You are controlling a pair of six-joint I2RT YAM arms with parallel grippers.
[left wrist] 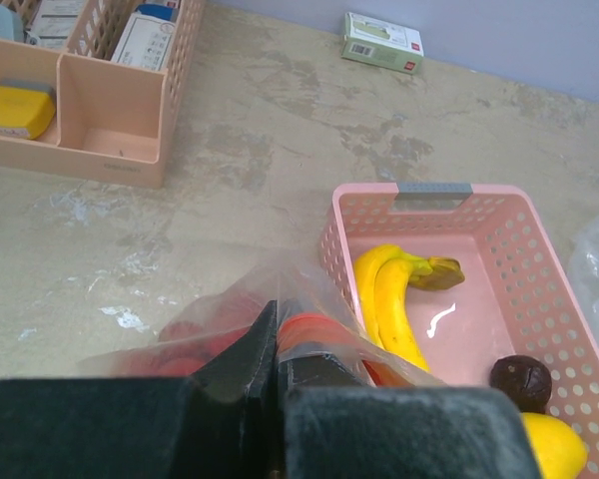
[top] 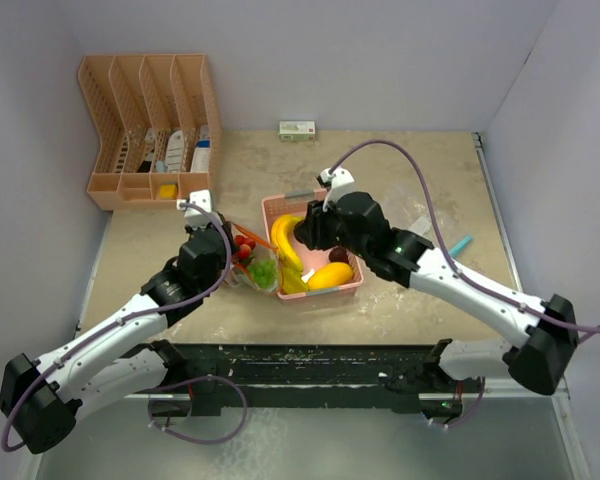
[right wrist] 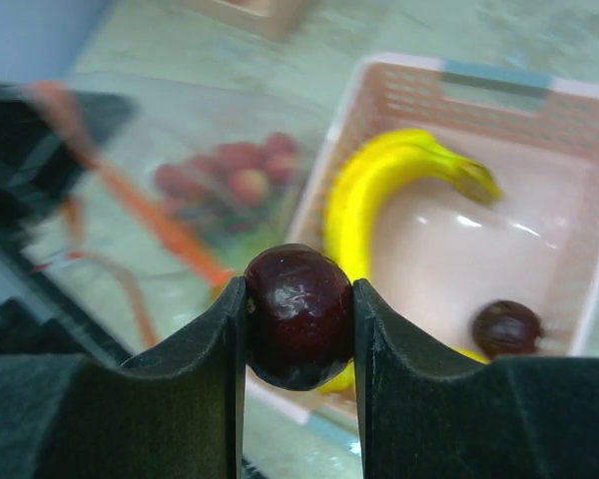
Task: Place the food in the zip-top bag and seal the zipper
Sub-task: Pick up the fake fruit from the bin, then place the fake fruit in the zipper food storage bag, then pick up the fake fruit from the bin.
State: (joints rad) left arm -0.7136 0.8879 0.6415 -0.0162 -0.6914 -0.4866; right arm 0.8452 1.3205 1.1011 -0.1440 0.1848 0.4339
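On table (top: 430, 170), basket (left wrist: 559, 299) holds bananas (left wrist: 389, 289), mango (left wrist: 554, 449); right tool (right wrist: 299, 329) clamps dark fruit (right wrist: 299, 299).

No legible text or labels

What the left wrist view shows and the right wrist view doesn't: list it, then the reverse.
Left wrist only: most of the desk organizer and the small green box. Right wrist only: the right gripper clamped on a dark red fruit. Both: the pink basket, the bananas, a second dark fruit in the basket, and the zip-top bag pinched by the left gripper.
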